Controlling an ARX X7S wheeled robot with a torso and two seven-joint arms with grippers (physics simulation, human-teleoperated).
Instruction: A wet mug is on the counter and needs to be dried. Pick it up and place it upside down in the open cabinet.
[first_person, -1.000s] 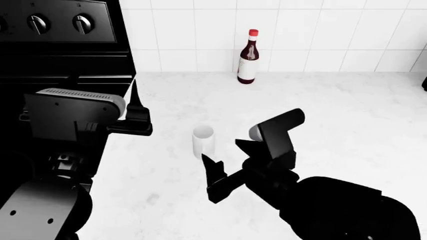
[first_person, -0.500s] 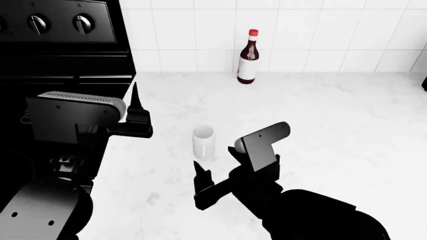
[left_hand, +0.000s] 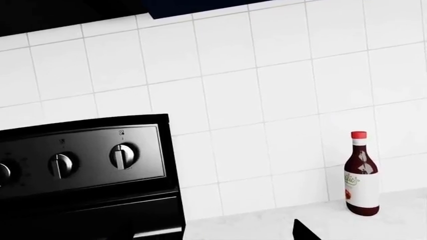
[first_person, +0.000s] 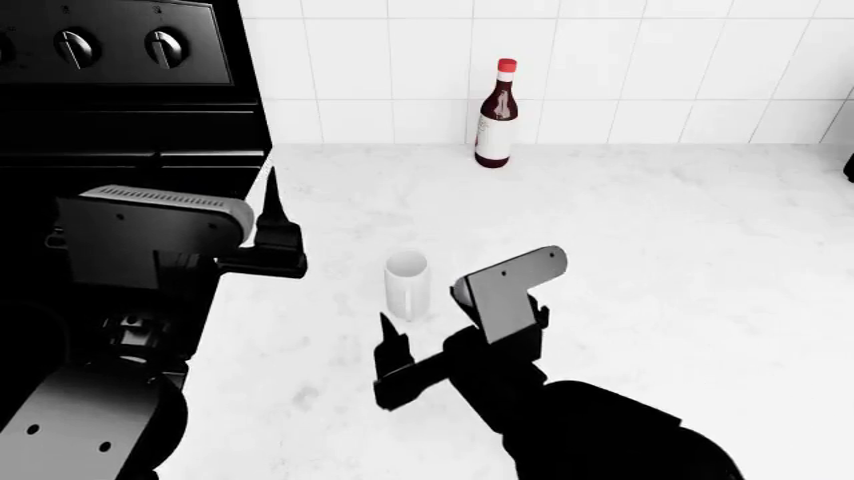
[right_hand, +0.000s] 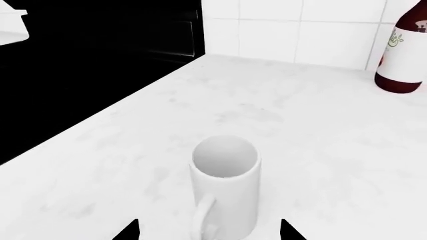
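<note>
The white mug (first_person: 407, 283) stands upright on the white counter (first_person: 667, 250), mouth up. In the right wrist view the mug (right_hand: 225, 190) is close, with its loop handle (right_hand: 203, 217) turned toward the camera. My right gripper (right_hand: 208, 232) is open, its two dark fingertips (right_hand: 130, 231) wide apart on either side of the mug's near side and not touching it. From the head my right gripper (first_person: 430, 318) sits just in front of the mug. My left gripper (first_person: 267, 225) hovers open at the stove's edge, holding nothing. The open cabinet is out of view.
A dark red-capped bottle (first_person: 495, 115) stands at the tiled back wall, also seen as the bottle (left_hand: 361, 175) and bottle (right_hand: 403, 55). The black stove (first_person: 120, 90) with knobs borders the counter on the left. A dark object pokes in at the far right edge (first_person: 849, 165).
My right gripper has shifted left and back toward the counter's front, so its fingers now straddle the mug's near side. The mug and left arm have hardly moved.
</note>
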